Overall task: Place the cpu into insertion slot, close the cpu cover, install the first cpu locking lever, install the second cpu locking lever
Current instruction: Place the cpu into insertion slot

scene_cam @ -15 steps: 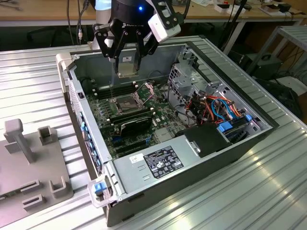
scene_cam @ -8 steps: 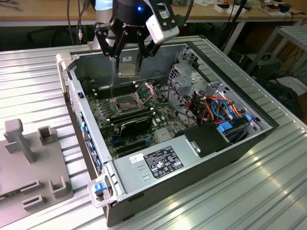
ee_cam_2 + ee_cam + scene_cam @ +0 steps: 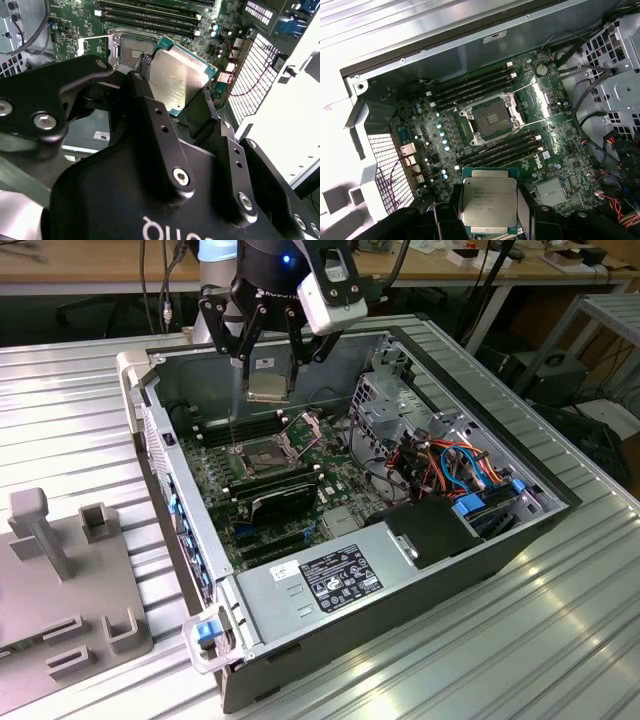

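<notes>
My gripper (image 3: 268,380) hangs above the open computer case, shut on the cpu (image 3: 268,388), a flat square chip with a dull silver top. In both wrist views the black fingers (image 3: 444,216) clamp the cpu (image 3: 488,200) (image 3: 177,82) by opposite edges. The insertion slot (image 3: 262,455) (image 3: 490,120) (image 3: 131,50) lies bare on the green board, below the chip and a little off to one side of it. The cpu cover (image 3: 303,427) stands tilted open at the slot's right edge in the exterior view. A thin locking lever (image 3: 232,430) sticks up beside the slot.
Long black memory slots (image 3: 470,87) flank the socket on both sides. A drive cage with coloured cables (image 3: 450,465) fills the case on the exterior view's right, and a power supply (image 3: 335,580) sits at the front. A grey fixture (image 3: 70,570) stands on the ribbed table at that view's left.
</notes>
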{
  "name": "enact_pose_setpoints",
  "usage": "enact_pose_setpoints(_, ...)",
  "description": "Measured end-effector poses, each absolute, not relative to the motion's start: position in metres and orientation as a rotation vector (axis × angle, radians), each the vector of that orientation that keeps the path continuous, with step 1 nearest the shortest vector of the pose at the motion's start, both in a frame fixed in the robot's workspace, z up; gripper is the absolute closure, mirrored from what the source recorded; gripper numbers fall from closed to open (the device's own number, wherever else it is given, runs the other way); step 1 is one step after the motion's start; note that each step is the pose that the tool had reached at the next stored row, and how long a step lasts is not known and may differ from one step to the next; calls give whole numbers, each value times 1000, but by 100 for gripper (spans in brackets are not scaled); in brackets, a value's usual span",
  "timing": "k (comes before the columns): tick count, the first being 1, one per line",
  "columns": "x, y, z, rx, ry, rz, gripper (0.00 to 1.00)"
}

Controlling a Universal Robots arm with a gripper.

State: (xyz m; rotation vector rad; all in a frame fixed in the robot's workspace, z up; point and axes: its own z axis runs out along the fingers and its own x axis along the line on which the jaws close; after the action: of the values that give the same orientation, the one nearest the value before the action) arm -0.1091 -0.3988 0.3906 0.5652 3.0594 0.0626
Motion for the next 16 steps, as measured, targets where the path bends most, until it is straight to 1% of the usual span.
enact_pose_setpoints(9,-109,-399,391,570,3058,63,47)
enact_pose_setpoints(16,-109,-399,389,709,3027,60,47)
